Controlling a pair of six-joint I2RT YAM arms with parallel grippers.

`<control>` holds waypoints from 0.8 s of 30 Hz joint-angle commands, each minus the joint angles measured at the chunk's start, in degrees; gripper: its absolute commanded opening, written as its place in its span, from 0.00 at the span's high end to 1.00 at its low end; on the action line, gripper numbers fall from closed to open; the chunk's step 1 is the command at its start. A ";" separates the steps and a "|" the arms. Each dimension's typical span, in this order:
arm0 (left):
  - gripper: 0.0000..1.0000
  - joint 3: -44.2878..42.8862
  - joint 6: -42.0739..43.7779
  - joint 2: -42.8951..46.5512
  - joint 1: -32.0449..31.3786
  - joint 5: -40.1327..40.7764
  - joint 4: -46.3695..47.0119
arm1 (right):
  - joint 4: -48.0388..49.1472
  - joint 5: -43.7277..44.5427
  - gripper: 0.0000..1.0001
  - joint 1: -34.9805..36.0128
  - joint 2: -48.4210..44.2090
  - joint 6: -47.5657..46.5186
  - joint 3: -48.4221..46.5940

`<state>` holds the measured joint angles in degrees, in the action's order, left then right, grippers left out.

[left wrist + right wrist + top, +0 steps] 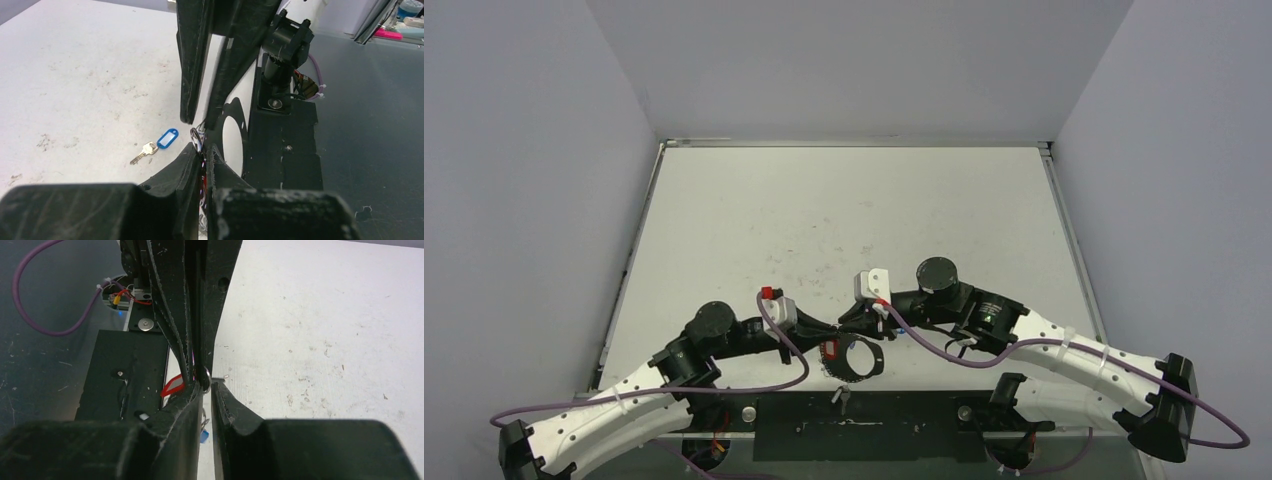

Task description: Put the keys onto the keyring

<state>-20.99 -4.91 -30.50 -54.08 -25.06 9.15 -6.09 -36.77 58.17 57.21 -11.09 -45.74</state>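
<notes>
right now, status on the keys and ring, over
Left end effector shut on red-tag key. Right end effector slightly open at small ring, grip unclear. Blue-tag key loose on table.

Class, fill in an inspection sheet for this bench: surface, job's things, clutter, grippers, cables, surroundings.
Surface: scuffed white table, black strip along its near edge.
Job's things: large dark-looking round keyring hoop between the grippers; silver key with red plastic tag at the left fingertips; silver key with blue plastic tag lying loose on the table.
Clutter: none on the black strip; the silvery bit over it is a key hanging from the grippers.
Grippers: left gripper shut on the red-tagged key; right gripper slightly open, at a small ring.
Cables: purple cable looping along each arm.
Surroundings: plain grey walls on three sides.
</notes>
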 commanded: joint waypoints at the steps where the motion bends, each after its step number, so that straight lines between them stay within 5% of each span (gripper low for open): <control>1: 1.00 -4.85 0.48 1.58 0.05 2.81 -4.44 | 0.22 0.04 0.77 0.29 -2.57 -2.17 -0.67; 4: 1.00 -7.06 1.53 0.95 0.03 2.69 -8.58 | -2.08 0.00 0.60 0.28 -2.91 -4.76 -1.85; 9: 1.00 -10.02 3.58 -0.97 0.06 1.73 -14.32 | -3.32 -0.54 0.53 0.29 -2.22 -6.42 -3.29; 24: 1.00 -14.63 9.53 -7.12 0.03 -2.80 -18.50 | -6.74 -5.99 0.66 0.28 4.84 -9.24 -8.13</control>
<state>-32.45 3.36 -37.74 -54.02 -25.76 -11.73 -12.34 -39.72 58.22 60.86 -18.48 -50.98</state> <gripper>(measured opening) 0.036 0.345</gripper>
